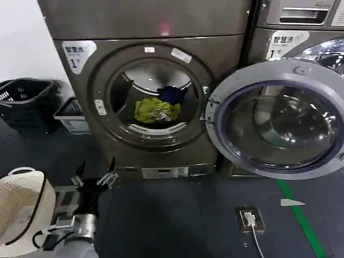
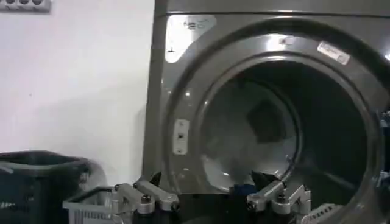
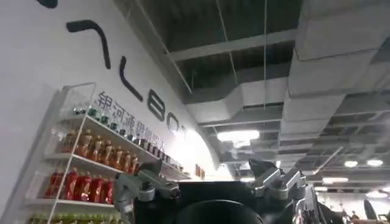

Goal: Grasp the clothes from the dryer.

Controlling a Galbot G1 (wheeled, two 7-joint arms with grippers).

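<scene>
Left gripper (image 1: 95,179) spread wide and empty, low before the dryer (image 1: 97,115), nearer arm to the load.
Beyond it, up and to its right through the open porthole, the clothes (image 1: 157,109) lie in the drum; right gripper (image 3: 210,184), also parted, points ceilingward.

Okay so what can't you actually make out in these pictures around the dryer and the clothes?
- Clothes, head view: folds hide how the yellow-green and navy pieces overlap and whether more lies beneath.
- Dryer, left wrist view: the left gripper, open, covers the drum's lower front, where the clothes would be.
- Right gripper, right wrist view: open, pointing at the ceiling; its position relative to the dryer cannot be told.
- Sticker, head view: its print beyond the "1" is too small.
</scene>
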